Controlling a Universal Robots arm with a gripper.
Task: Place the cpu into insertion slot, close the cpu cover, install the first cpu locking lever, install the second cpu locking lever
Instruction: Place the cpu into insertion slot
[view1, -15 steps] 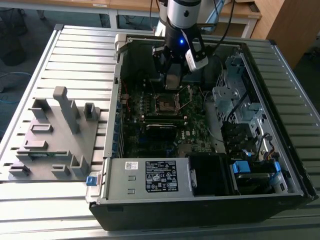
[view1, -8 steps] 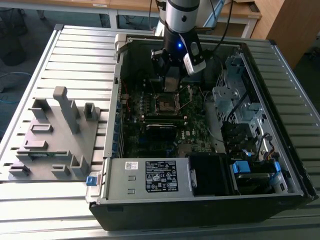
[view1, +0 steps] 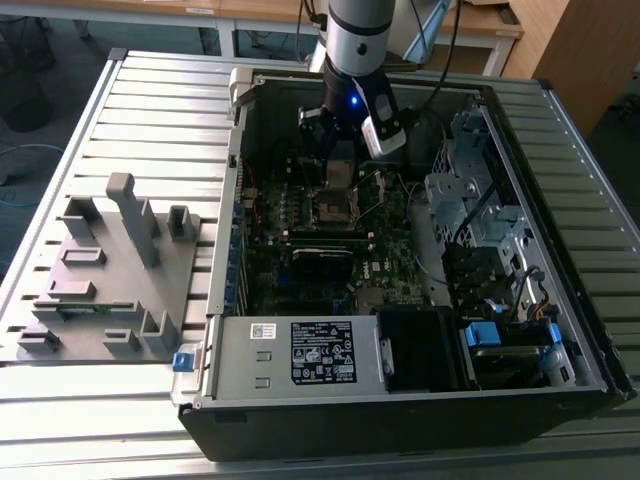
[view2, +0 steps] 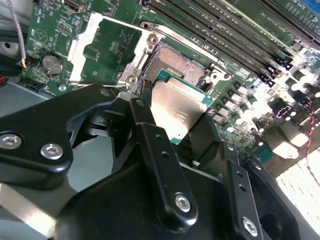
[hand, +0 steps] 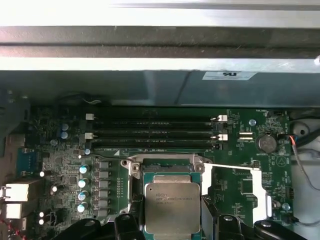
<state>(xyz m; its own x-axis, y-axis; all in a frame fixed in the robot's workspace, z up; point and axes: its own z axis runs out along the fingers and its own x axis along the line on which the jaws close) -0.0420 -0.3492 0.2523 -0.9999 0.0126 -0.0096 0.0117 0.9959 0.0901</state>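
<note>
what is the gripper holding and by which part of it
The gripper holds the cpu, pinched by two opposite side edges, near the open insertion slot.

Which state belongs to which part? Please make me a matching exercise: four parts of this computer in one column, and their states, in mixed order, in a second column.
Parts
1. the cpu
2. the insertion slot
3. the cpu cover
4. the memory slots

States
A. long, black, in parallel rows
B. swung open, off the slot
C. held by the gripper, over the slot
D. uncovered, its dark centre showing

Pairs: 1-C, 2-D, 3-B, 4-A
</note>
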